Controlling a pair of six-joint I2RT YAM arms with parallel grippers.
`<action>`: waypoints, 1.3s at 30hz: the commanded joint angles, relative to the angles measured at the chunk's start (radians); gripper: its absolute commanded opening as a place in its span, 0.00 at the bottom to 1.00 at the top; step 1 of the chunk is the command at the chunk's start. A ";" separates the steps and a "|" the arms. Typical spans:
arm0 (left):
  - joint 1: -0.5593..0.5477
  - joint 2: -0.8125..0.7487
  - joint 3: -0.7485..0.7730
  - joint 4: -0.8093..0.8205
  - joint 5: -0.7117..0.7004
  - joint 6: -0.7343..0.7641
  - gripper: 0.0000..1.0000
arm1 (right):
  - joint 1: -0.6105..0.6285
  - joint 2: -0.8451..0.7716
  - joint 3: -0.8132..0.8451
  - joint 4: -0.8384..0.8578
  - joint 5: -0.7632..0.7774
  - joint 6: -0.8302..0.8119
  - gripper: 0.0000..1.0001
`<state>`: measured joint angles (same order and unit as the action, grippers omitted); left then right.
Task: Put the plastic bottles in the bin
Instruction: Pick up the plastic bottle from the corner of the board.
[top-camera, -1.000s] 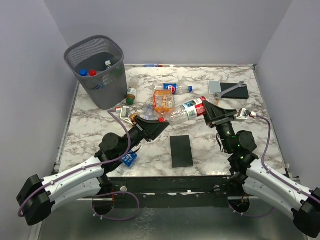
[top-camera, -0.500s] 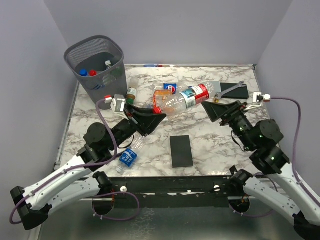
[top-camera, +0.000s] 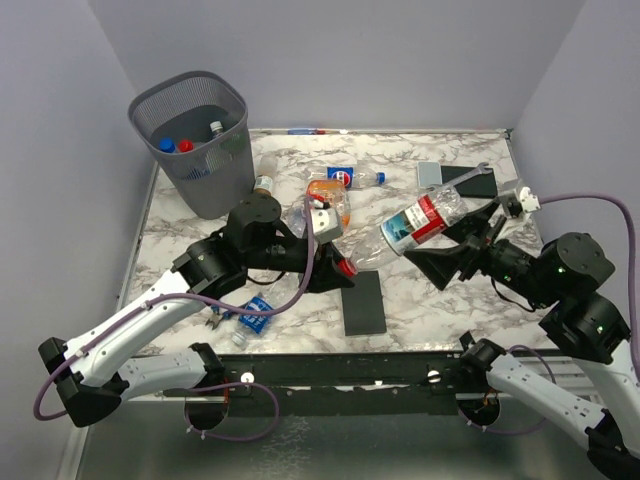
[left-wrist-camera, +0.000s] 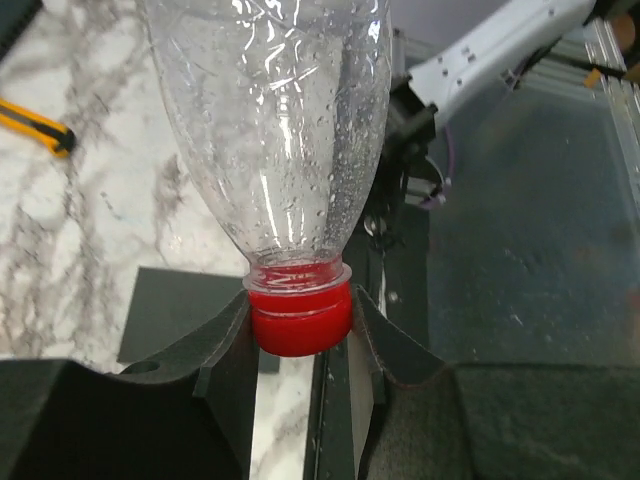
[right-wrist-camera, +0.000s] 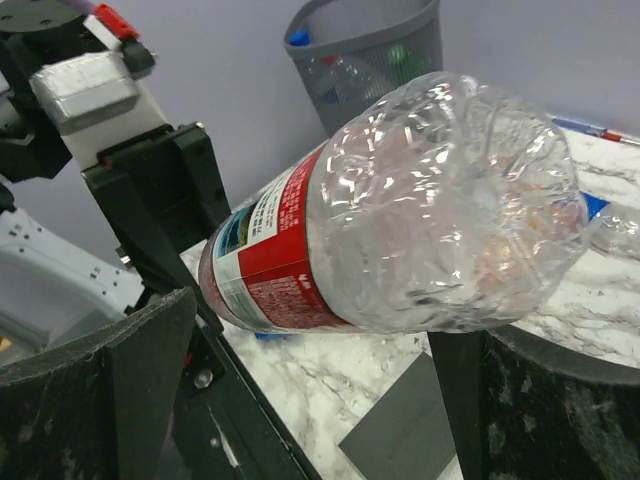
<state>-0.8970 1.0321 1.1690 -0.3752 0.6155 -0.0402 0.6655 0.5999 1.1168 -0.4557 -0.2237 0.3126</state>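
A clear plastic bottle (top-camera: 418, 218) with a red label hangs above the table, slanting up to the right. My left gripper (top-camera: 340, 268) is shut on its red cap (left-wrist-camera: 300, 318). My right gripper (top-camera: 460, 245) stands open around the bottle's body (right-wrist-camera: 420, 210), its fingers wide on either side. The dark mesh bin (top-camera: 236, 172) stands at the back left with several bottles inside. More bottles lie on the marble: an amber one (top-camera: 263, 185), an orange one (top-camera: 330, 205), a clear one (top-camera: 350, 178) and a blue-labelled one (top-camera: 256, 316).
A black slab (top-camera: 361, 302) lies at the centre front. Another black slab (top-camera: 472, 185), a grey slab (top-camera: 430, 172) and a wrench (top-camera: 472, 171) lie at the back right. A yellow-handled tool (left-wrist-camera: 30, 125) lies near the right arm.
My right gripper has opened wider around the bottle. The left arm has swung round with the bottle held by its cap, carrying it right and towards the front.
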 joint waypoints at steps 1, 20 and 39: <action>-0.002 -0.019 -0.033 -0.118 0.091 0.076 0.00 | 0.001 0.030 0.026 -0.091 -0.101 -0.092 0.99; 0.023 -0.176 -0.222 0.167 -0.302 -0.031 0.00 | -0.001 0.000 0.096 -0.032 0.180 0.000 1.00; 0.003 -0.132 -0.105 -0.223 -0.310 1.114 0.00 | 0.000 0.456 0.484 -0.350 -0.134 -0.280 0.97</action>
<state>-0.8879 0.8444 0.9562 -0.5140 0.2050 0.8055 0.6655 1.0424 1.6569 -0.7216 -0.1780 0.1345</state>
